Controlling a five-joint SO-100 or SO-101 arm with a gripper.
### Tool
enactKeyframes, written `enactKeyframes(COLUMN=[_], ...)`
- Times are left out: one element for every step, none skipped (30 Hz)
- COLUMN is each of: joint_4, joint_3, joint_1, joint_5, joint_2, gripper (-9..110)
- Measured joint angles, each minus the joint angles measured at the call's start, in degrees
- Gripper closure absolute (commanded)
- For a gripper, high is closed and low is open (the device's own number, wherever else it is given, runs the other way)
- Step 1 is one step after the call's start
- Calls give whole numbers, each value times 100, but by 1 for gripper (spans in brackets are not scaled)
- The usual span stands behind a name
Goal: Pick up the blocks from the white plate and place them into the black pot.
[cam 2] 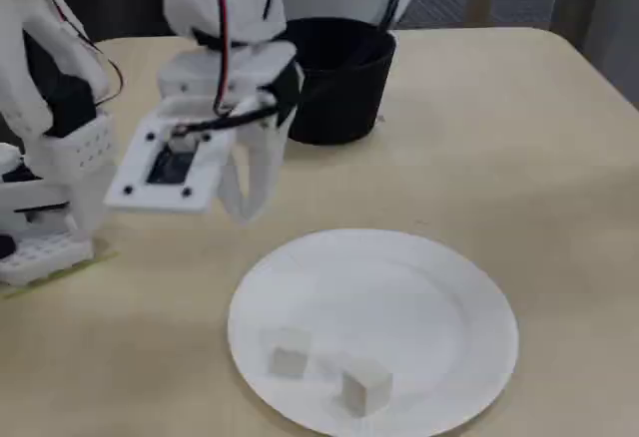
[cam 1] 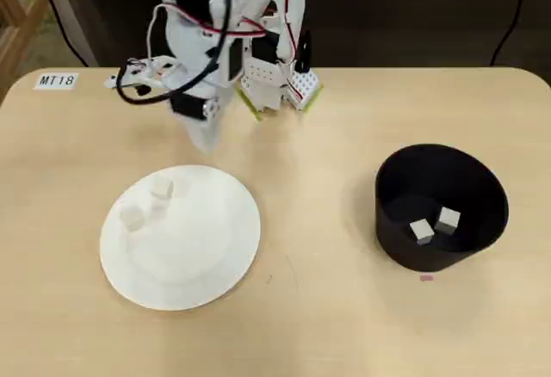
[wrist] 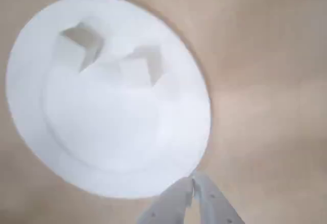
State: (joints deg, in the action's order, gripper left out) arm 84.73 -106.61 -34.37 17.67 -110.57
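Note:
The white plate [cam 1: 202,256] lies left of centre on the table. Two small pale blocks sit on its far-left part, one [cam 1: 162,189] near the rim and one [cam 1: 132,216] beside it. They also show in the wrist view [wrist: 82,42] [wrist: 140,66] and the fixed view [cam 2: 290,350] [cam 2: 364,385]. The black pot [cam 1: 478,183] stands at the right and holds two blocks [cam 1: 421,231] [cam 1: 448,219]. My gripper [cam 1: 204,140] hovers just beyond the plate's far edge, empty. In the wrist view its fingertips [wrist: 193,184] meet, so it is shut.
The arm's white base [cam 1: 275,76] stands at the table's far edge. A label reading MT18 [cam 1: 58,80] is stuck at the far left corner. The pot [cam 2: 344,98] stands behind the arm in the fixed view.

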Motion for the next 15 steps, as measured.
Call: enactKeyframes(joint_4=[-26,-70,-132,-176,-255,-343,-413,-501,-606,-703,-800,-923,-1037,-1143,-1222], joint_3=[-26,-26,-26,-26,-26,-26,-26,-26,-26,-26,-26,-26,-26,-26,-26], joint_1=[-132,-237,-316,-369,-439,-501,-562,-624,-650,-650,-650,-633,-615,-606,-598], joint_5=[167,334,483,598,747,879,984,1107,1213,1327,1433,1529,1626,1696,1749], joint_2=[62,123,211,290,369,457,527,606,686,765,870,958,1037,1107,1178], gripper=[104,104,104,104,104,104,104,104,104,104,104,104,104,104,104])
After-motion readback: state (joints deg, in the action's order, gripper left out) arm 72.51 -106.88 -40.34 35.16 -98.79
